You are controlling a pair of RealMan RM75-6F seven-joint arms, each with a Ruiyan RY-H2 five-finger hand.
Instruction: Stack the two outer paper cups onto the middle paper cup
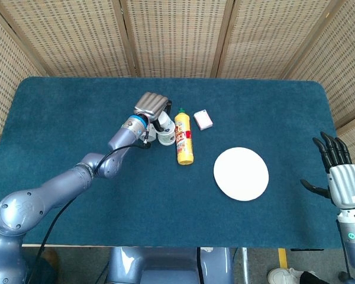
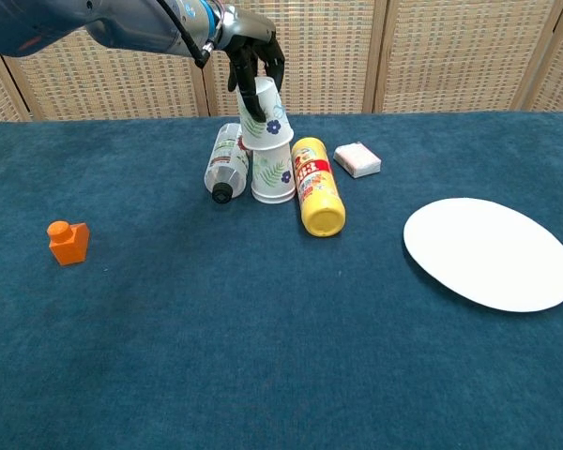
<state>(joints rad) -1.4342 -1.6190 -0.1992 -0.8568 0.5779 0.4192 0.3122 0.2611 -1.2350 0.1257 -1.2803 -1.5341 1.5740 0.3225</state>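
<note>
I've got my left hand (image 2: 253, 58) wrapped around the upper paper cup (image 2: 266, 116), sitting upside-down over the middle cup (image 2: 273, 172) on the table (image 2: 263, 328), and it's thin crushable stuff, so I'd keep a soft grip on the sidewall.

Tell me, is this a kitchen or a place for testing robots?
Probably a robot testing room, not a kitchen. The table has a blue cloth, woven screens stand behind it, and the left hand holds a paper cup over another paper cup.
</note>
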